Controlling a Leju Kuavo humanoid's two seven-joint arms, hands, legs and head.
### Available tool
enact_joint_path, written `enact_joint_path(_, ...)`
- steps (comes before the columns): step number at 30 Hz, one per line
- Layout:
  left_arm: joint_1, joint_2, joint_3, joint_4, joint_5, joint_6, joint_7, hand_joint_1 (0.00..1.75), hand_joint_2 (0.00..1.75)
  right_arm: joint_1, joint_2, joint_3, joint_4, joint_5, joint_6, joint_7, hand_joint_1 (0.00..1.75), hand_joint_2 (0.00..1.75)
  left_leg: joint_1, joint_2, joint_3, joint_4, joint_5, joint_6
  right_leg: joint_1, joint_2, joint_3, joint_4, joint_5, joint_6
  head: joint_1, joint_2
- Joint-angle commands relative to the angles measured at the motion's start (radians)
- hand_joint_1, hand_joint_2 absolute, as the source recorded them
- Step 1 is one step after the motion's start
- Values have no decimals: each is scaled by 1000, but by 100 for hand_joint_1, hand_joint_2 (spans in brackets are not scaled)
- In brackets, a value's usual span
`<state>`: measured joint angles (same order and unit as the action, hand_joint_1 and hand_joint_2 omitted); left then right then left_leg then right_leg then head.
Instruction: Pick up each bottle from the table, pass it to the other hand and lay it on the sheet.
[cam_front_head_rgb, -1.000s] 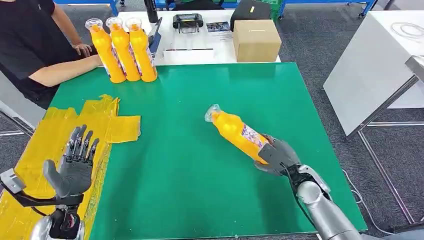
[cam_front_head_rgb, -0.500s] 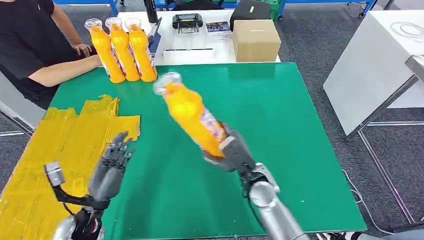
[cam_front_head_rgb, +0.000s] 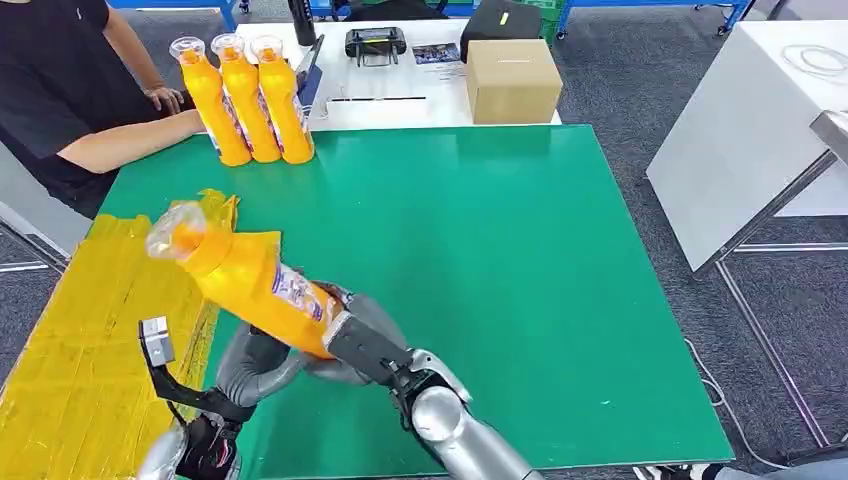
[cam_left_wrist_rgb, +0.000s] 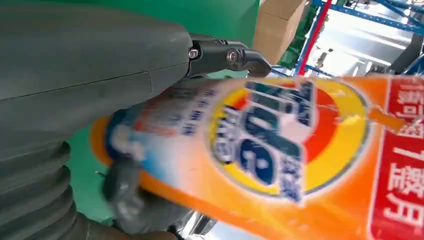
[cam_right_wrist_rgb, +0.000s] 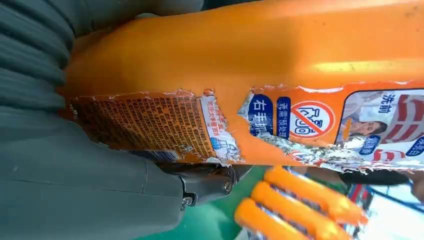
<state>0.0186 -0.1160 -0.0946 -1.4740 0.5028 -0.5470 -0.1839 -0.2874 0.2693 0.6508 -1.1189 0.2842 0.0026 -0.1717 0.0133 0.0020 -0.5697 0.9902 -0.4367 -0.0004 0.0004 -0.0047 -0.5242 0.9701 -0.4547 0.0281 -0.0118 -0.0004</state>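
One orange bottle (cam_front_head_rgb: 250, 285) sits lower left of the frame, clamped at its base by the right hand (cam_front_head_rgb: 365, 340). Your left hand (cam_front_head_rgb: 262, 362) cups beneath; fingers not yet closed. Secure its grip before releasing over the yellow sheet (cam_front_head_rgb: 90, 300).

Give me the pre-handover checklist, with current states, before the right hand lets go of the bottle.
1. Right hand holds the bottle at its base: ok.
2. Left hand is at the bottle, under its lower part: ok.
3. Left hand's fingers are closed around the bottle: not yet, the hand is still open.
4. Bottle is lifted off the green table: ok.
5. Yellow sheet has free room beside the left arm: ok.
6. Person's arm stays near the three standing bottles, away from the handover: ok.
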Motion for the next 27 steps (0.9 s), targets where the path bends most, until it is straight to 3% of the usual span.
enact_joint_path(1,-41,10,0,74,7,2,-2,0,175,-60,-1,77,153,-4,5,1,175,175,0,0,2,-1,0,0,0,0,2,-1,0,0,0,0)
enact_joint_path(27,-56,8,53,78,35,20,11,0,175,-38,-3,175,226,28,25,-12,175,175,0,-1,2,-1,0,1,0,-1,2,-2,0,0,0,0)
